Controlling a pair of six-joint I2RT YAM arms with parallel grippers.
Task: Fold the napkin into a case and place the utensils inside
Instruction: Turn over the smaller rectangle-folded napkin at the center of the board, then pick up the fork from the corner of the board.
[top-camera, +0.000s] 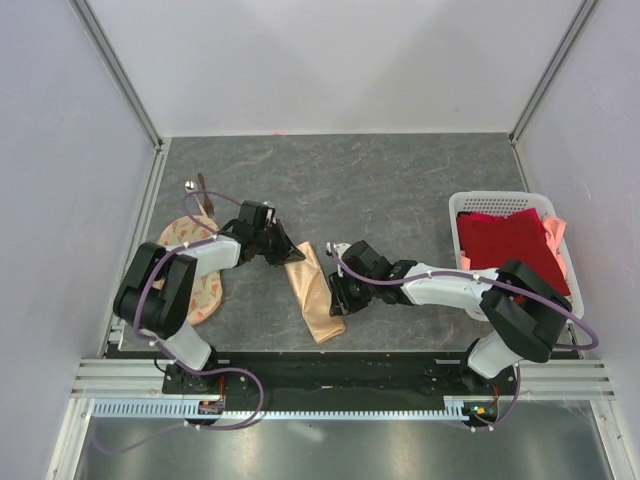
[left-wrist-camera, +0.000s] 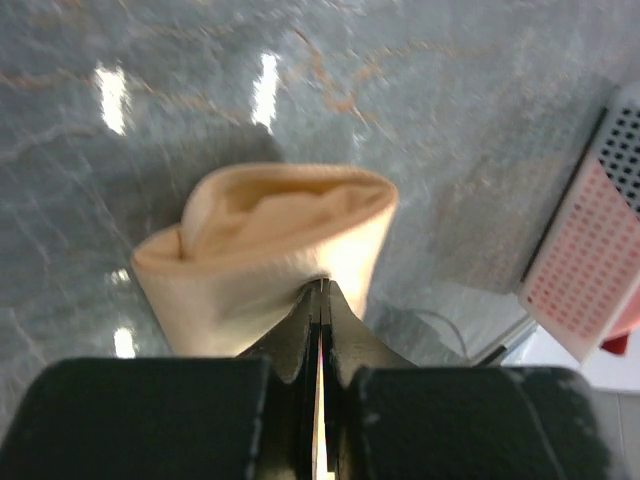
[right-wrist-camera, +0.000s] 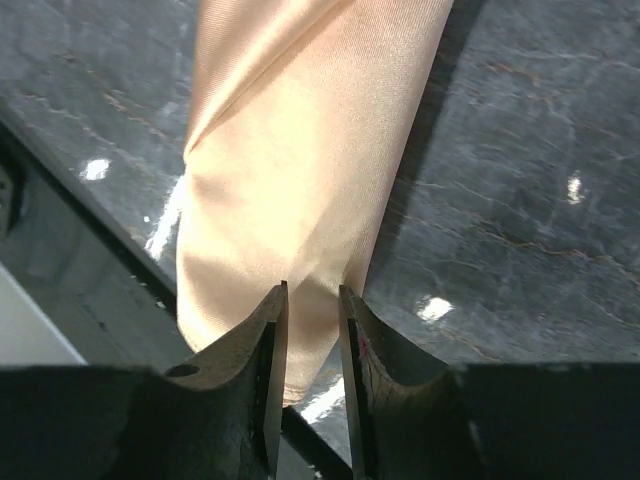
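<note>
**Worktop**: dark grey, marbled, with walls on three sides. Both arm bases are bolted along its near edge.

**Right gripper**: nearest working item, low over the worktop a little short of the near edge, around mid-width. The jaws stand a little apart with a narrow gap, and in the right wrist view the cloth shows through it. Whether the fingertips press on the cloth cannot be told.

**Case**: the peach-orange napkin, folded into a narrow oblong pouch. It lies slantwise in the near half of the worktop, just left of centre, with its near end towards the near edge and just beside the right gripper. The far end is raised and open-mouthed, as the left wrist view shows.

**Left gripper**: at the far end of the case. The jaws are closed together on the lower lip of the pouch mouth.

**Cream cloth**: round, orange print, by the left edge, partly under the left arm.

**Basket**: white plastic lattice, at the right edge, well apart from the case.

**Red cloth**: dark red, filling the basket.

**Pink cloth**: at the basket's right rim.

**Spoon**: small and silver, near the left edge, beyond the cream cloth.

**Brown stick**: thin, just beside the spoon on its right.
</note>
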